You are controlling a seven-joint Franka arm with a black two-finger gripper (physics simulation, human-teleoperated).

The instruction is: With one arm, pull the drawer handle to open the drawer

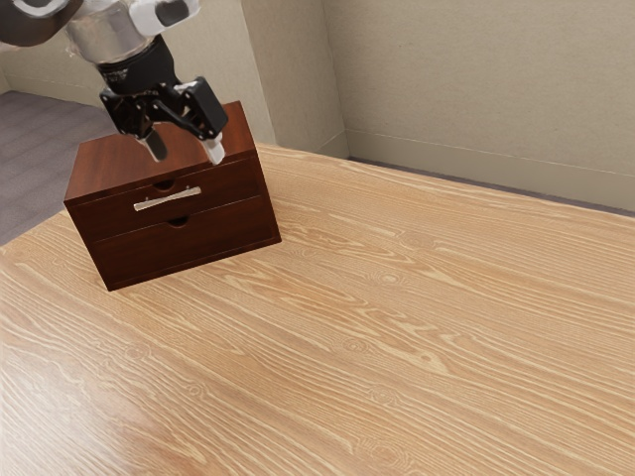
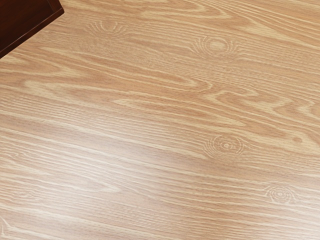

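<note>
Hovering over the cabinet at the tabletop's far corner, my end effector has its fingers apart, holding nothing; I should descend before the handle of the upper drawer, bracket the bar squarely, then pull straight outward.

Table: light wood, bold wavy grain, scattered knots.
On it: one dark brown cabinet, upright, near the far edge at the exterior view's left.
Contact: cabinet base flat on tabletop.
</note>
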